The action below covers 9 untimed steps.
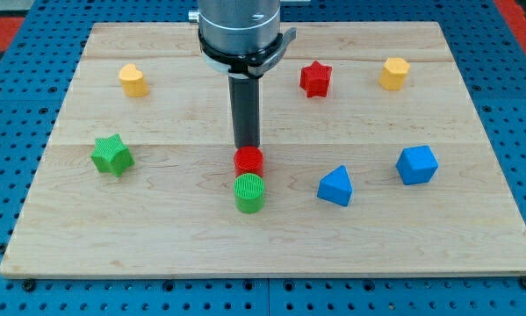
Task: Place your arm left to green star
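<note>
The green star (112,154) lies on the wooden board (157,228) at the view's left, about mid height. My tip (247,147) is at the board's middle, far to the right of the green star. It stands just above the red cylinder (248,161), touching or nearly touching it. A green cylinder (249,193) sits right below the red cylinder.
A yellow block (133,80) lies at the upper left. A red star (315,78) and a yellow block (393,73) lie at the upper right. A blue triangular block (335,186) and a blue block (416,165) lie at the right.
</note>
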Each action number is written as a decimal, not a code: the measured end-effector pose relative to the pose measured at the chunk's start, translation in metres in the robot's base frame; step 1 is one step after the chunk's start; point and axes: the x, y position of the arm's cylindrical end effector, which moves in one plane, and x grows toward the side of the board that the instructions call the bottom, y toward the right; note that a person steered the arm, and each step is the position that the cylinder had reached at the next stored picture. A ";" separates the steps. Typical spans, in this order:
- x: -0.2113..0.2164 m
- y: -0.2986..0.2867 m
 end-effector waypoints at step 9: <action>0.022 -0.273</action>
